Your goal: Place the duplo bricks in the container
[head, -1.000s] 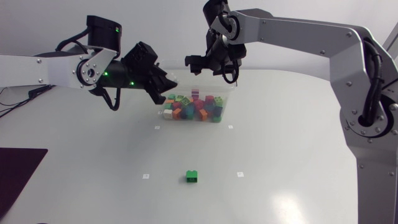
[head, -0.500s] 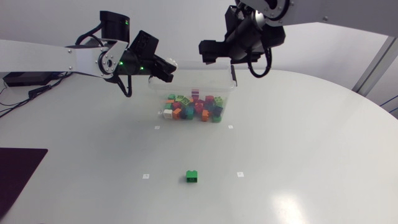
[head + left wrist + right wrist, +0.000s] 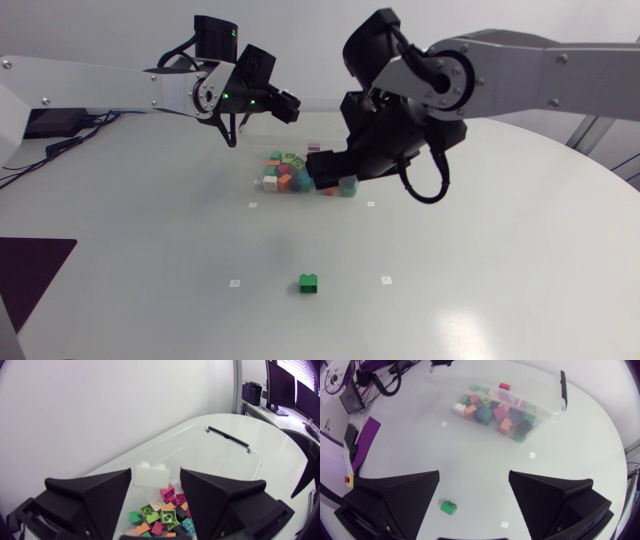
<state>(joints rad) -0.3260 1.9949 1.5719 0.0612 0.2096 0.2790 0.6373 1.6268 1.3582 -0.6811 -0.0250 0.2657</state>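
Observation:
A clear container (image 3: pixel 258 160) holding several coloured duplo bricks (image 3: pixel 285 177) stands at the table's far middle. My left gripper (image 3: pixel 285 107) hovers over its back left part. In the left wrist view this gripper (image 3: pixel 155 495) is open, and a white brick (image 3: pixel 150 474) hangs loose between its fingertips above the container (image 3: pixel 235 455). My right gripper (image 3: pixel 330 172) hangs low in front of the container and hides part of it. It (image 3: pixel 472 495) is wide open and empty. A green brick (image 3: pixel 309 284) lies alone on the table, in front of the right gripper's fingers (image 3: pixel 449 507).
Small white markers (image 3: pixel 235 283) dot the table around the green brick. A dark mat (image 3: pixel 30 270) lies at the front left edge. A red brick (image 3: pixel 505 386) sits inside the container, away from its black handle (image 3: pixel 563 390).
My left gripper has moved right over the container and opened, letting go of the white brick. My right arm has swung from behind the container down to its front and opened wider.

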